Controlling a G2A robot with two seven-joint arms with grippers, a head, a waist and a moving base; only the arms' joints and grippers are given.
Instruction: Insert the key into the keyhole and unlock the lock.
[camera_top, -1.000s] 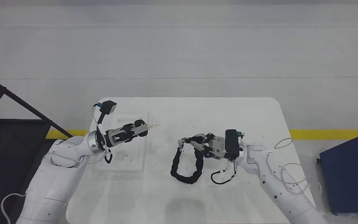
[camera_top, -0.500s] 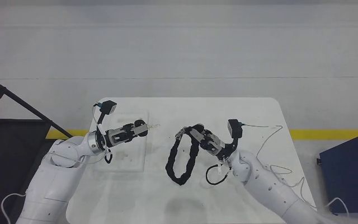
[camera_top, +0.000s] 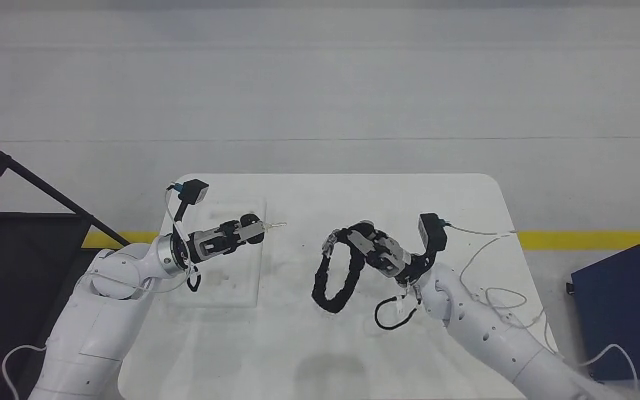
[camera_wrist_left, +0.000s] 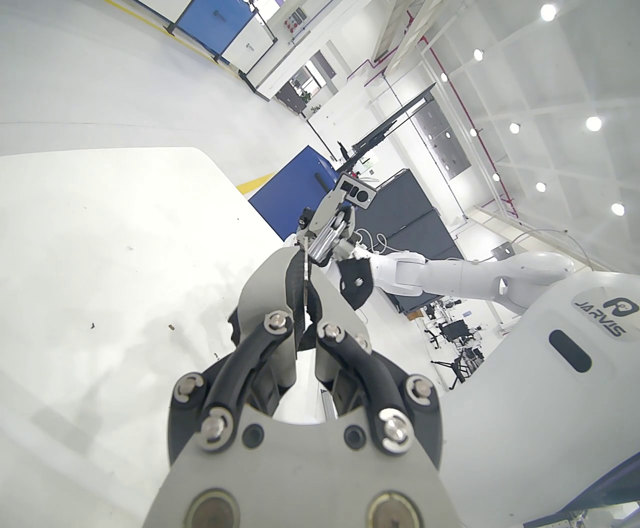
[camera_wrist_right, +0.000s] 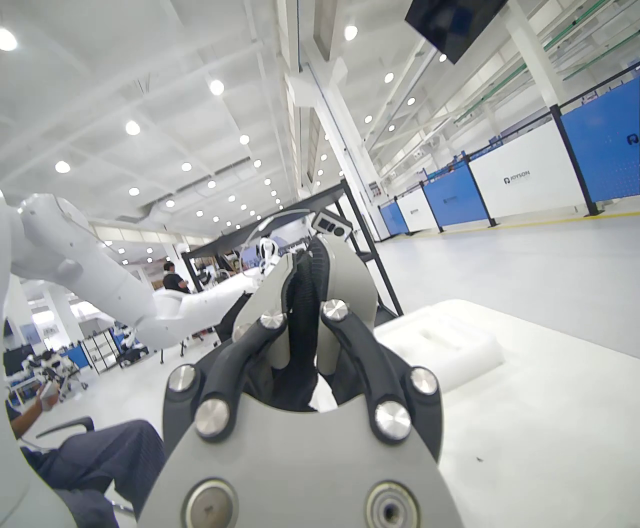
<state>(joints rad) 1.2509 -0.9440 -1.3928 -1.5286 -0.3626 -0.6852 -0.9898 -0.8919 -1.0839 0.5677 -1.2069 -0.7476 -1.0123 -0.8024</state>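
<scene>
My left gripper (camera_top: 256, 228) is held above the table's left side, shut on the key (camera_top: 273, 226), whose thin metal blade points toward the right arm. In the left wrist view the key's black head (camera_wrist_left: 301, 287) sits pinched between the fingers (camera_wrist_left: 270, 285). My right gripper (camera_top: 352, 240) is raised over the table's middle, shut on the black fabric-covered chain lock (camera_top: 335, 277), whose loop hangs below it. The lock's metal cylinder end (camera_wrist_left: 320, 244) faces the key, a short gap away. In the right wrist view the black lock (camera_wrist_right: 302, 300) is clamped between the fingers (camera_wrist_right: 345, 280).
A white foam tray (camera_top: 235, 285) lies on the white table (camera_top: 450, 200) under the left arm, also visible as the tray (camera_wrist_right: 440, 345) in the right wrist view. A black cable loop (camera_top: 395, 312) hangs under the right forearm. Yellow floor tape (camera_top: 580, 240) runs past the table.
The right arm has swung and lifted the lock, turning its loop more upright and carrying it slightly leftward then back right. The left arm with the key has kept still.
</scene>
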